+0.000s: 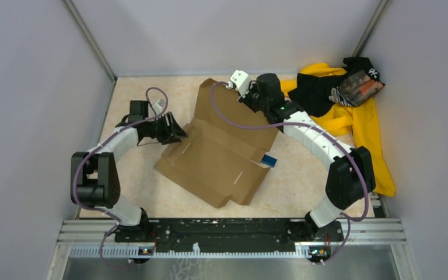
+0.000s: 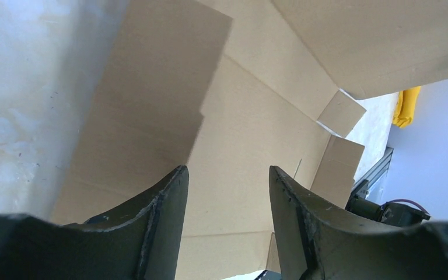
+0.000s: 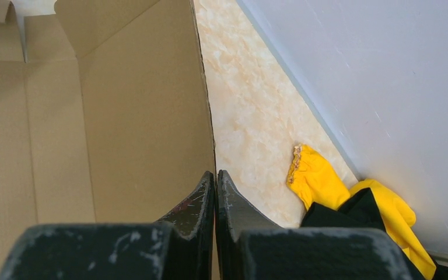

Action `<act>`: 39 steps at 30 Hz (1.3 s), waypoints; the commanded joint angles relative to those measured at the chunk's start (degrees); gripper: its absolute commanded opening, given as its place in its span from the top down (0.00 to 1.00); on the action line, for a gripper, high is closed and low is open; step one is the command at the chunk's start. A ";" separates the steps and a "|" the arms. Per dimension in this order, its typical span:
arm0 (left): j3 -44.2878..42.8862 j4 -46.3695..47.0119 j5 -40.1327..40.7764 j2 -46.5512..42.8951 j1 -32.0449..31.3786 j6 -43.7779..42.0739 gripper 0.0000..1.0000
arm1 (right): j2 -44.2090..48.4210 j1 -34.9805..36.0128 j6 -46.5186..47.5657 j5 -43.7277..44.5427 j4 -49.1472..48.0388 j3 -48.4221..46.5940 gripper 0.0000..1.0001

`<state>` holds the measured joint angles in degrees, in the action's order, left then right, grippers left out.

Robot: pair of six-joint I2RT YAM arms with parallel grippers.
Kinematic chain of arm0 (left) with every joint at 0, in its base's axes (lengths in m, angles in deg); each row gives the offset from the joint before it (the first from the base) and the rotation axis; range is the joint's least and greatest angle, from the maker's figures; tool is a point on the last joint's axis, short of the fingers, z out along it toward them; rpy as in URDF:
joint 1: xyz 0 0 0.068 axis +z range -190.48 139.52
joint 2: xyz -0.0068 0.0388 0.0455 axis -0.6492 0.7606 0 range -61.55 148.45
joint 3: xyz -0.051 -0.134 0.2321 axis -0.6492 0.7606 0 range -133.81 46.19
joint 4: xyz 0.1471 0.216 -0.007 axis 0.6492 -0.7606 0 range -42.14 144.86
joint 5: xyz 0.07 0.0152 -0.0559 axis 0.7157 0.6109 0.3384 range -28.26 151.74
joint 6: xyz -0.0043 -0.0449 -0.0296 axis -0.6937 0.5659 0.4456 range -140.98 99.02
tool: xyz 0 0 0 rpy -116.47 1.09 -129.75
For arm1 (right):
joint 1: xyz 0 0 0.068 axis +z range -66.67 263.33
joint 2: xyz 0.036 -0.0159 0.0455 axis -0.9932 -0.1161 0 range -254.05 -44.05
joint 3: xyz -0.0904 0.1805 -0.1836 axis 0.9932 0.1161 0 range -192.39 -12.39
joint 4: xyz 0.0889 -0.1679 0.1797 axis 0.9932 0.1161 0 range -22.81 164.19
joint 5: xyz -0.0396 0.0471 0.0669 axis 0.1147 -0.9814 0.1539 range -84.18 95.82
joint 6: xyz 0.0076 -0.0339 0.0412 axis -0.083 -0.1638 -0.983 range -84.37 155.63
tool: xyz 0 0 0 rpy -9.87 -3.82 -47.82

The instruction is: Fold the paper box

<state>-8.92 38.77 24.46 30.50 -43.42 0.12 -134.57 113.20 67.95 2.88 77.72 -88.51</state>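
Observation:
The paper box [image 1: 219, 157] is a flat brown cardboard sheet with flaps, lying mid-table. Its far panel [image 1: 221, 102] is tilted up. My right gripper [image 1: 246, 99] holds that panel's right edge. In the right wrist view the fingers [image 3: 215, 173] are pressed together with the cardboard edge [image 3: 140, 105] running down between them. My left gripper [image 1: 175, 133] hovers at the sheet's left edge. In the left wrist view it is open [image 2: 227, 170], with the cardboard [image 2: 251, 116] showing in the gap and nothing gripped.
A small blue block [image 1: 269, 160] lies at the sheet's right edge. A yellow-and-black cloth pile [image 1: 350, 111] fills the back right corner, close to the right arm, and shows in the right wrist view [image 3: 318, 181]. Grey walls enclose the table on the left, back and right.

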 commanded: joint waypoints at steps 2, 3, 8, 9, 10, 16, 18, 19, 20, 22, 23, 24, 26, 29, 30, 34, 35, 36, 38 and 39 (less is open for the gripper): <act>-3.72 -3.10 1.02 -6.46 -0.40 -1.24 0.39 | -1.57 0.20 -2.88 -1.74 -5.00 -4.61 1.00; -4.78 -4.43 1.66 -7.13 -0.40 -1.28 0.37 | -2.38 0.07 -4.60 -0.34 -5.01 -6.11 1.00; -8.38 -9.95 7.13 -11.22 -0.40 -2.10 0.30 | -6.48 -3.08 -15.10 1.22 2.15 -14.90 1.00; -8.69 -10.66 8.44 -12.67 -0.40 -2.05 0.28 | -6.87 -4.05 -17.02 0.90 3.84 -15.89 1.00; -8.81 -11.09 9.50 -13.71 -0.40 -1.96 0.26 | -7.00 -5.16 -18.91 0.92 4.84 -15.94 1.00; -8.74 -15.90 16.82 -18.80 -0.40 -1.93 0.01 | -6.39 -13.10 -28.64 -3.43 9.21 -11.55 1.00; -7.47 -16.41 19.52 -19.84 -0.40 -1.76 0.01 | -5.69 -14.87 -29.38 -4.61 9.29 -8.86 1.00; -6.61 -16.40 20.75 -20.06 -0.40 -1.46 0.01 | -5.52 -15.23 -29.48 -4.59 9.55 -7.65 1.00; -5.91 -16.50 21.75 -20.12 -0.40 -1.11 0.01 | -5.55 -15.51 -29.58 -4.50 10.13 -6.78 1.00; -4.21 -16.43 24.34 -20.03 -0.40 -0.37 0.01 | -5.46 -15.94 -29.78 -5.14 10.64 -4.86 1.00; -3.23 -15.85 24.87 -20.02 -0.40 -0.04 0.01 | -5.42 -16.16 -30.03 -5.33 10.66 -3.92 1.00; -2.26 -15.04 25.23 -19.94 -0.40 0.22 0.01 | -5.35 -16.33 -30.31 -5.59 10.73 -2.90 1.00; -0.25 -13.13 25.71 -19.58 -0.40 0.95 0.01 | -5.20 -16.82 -31.07 -6.48 10.43 -0.99 1.00; 2.28 -10.97 27.98 -18.56 -0.40 2.25 0.01 | -5.37 -17.77 -32.67 -7.92 9.98 1.34 1.00; 2.84 -10.63 29.51 -18.33 -0.38 2.50 0.01 | -5.54 -18.21 -33.59 -8.55 9.97 1.90 1.00; 4.96 -9.15 35.88 -18.93 -0.40 2.84 0.01 | -6.29 -19.62 -35.03 -9.74 9.51 4.05 1.00; 5.39 -8.68 36.61 -19.12 -0.40 3.03 0.01 | -6.62 -20.00 -35.37 -9.86 9.29 4.56 1.00; 6.07 -8.12 36.73 -19.14 -0.40 3.22 0.01 | -6.91 -20.33 -35.76 -9.99 9.17 4.91 1.00; 6.23 -8.64 39.86 -18.70 -0.40 3.75 0.01 | -7.52 -21.29 -36.35 -10.46 8.61 5.94 1.00; 6.39 -8.79 40.52 -18.31 -0.40 3.62 0.01 | -7.75 -21.67 -36.62 -10.58 8.41 6.32 1.00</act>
<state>-3.22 27.86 59.06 12.21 -43.42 2.65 -141.98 93.18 33.48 -6.04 87.97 -83.29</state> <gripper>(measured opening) 0.987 0.008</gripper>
